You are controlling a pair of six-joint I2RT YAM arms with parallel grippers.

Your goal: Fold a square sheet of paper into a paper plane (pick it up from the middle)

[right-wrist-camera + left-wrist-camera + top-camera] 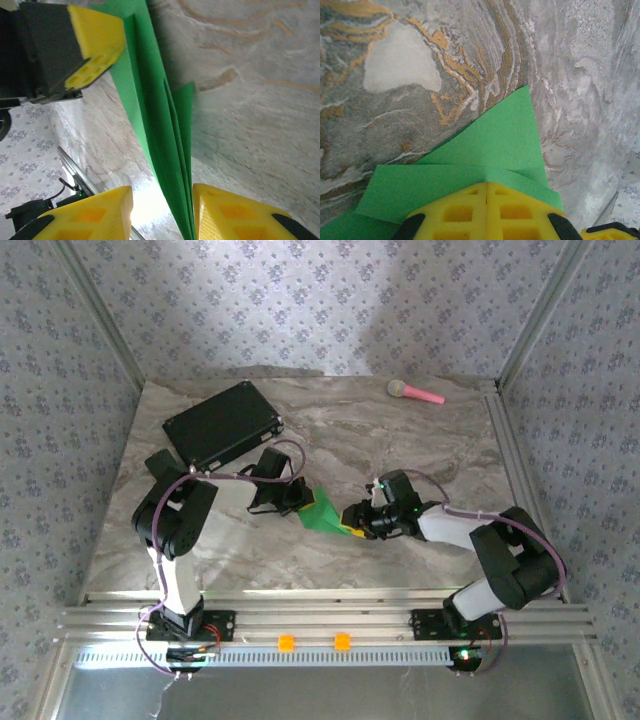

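Square sheet of paper (325,510), part-folded into layered flaps: is lying near the middle of the table (430,445), between both arms. Left gripper (486,202), fingers closed together, is apparently pinching one end to steady it. Right gripper (162,195) is straddling the stacked layers with jaws apart, probably lining up a crease.

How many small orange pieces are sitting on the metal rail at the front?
2. Both sit on the front rail near its middle: the left orange piece and the right orange piece, side by side but apart. More may be hidden from this angle.
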